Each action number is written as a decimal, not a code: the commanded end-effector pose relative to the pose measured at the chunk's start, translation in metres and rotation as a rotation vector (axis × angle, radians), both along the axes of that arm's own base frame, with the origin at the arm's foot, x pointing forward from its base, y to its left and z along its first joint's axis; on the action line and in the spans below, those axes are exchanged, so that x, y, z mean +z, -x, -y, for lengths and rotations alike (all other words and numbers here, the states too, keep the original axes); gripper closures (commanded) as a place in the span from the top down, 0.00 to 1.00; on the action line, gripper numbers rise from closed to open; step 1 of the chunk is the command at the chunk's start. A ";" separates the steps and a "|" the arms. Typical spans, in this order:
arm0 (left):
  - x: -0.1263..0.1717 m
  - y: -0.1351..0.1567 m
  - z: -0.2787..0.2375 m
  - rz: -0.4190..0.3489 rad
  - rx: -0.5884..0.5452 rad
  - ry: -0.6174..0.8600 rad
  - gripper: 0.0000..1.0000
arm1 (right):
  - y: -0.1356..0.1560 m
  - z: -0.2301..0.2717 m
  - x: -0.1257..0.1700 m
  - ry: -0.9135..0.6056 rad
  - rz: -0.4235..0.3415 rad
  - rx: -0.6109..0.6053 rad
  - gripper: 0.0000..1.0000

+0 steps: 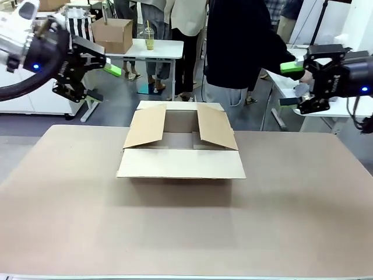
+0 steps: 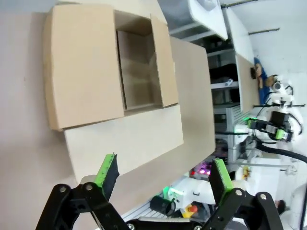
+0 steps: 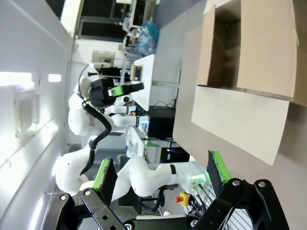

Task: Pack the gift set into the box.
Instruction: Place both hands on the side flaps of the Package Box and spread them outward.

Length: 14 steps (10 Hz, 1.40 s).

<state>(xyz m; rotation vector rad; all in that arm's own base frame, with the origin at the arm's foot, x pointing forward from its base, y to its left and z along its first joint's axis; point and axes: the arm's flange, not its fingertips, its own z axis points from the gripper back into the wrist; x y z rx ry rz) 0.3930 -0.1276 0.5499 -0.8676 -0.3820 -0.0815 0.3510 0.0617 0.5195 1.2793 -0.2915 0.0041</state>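
Box [image 1: 180,164] flaps spread open, cardboard floor apparently showing inside

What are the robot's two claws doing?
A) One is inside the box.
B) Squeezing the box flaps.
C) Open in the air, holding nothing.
C: the left claw and right claw are spread open, raised off to each side of the box, with nothing between their fingers.
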 end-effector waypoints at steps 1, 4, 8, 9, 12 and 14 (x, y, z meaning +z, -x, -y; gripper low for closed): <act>0.009 -0.052 0.045 -0.034 0.003 -0.203 1.00 | -0.003 -0.003 0.000 -0.025 0.035 0.002 1.00; -0.003 -0.104 0.108 -0.081 0.062 -0.524 1.00 | -0.003 -0.003 0.000 -0.025 0.035 0.002 1.00; -0.051 -0.150 0.168 -0.059 0.093 -0.804 1.00 | -0.003 -0.003 0.000 -0.025 0.035 0.002 1.00; -0.069 -0.162 0.176 -0.061 0.128 -0.865 1.00 | -0.003 -0.003 0.000 -0.025 0.035 0.002 1.00; -0.115 -0.173 0.194 -0.142 0.126 -0.955 1.00 | -0.003 -0.003 0.000 -0.025 0.035 0.002 1.00; -0.128 -0.169 0.202 -0.137 0.139 -0.999 1.00 | -0.003 -0.003 0.000 -0.025 0.035 0.002 1.00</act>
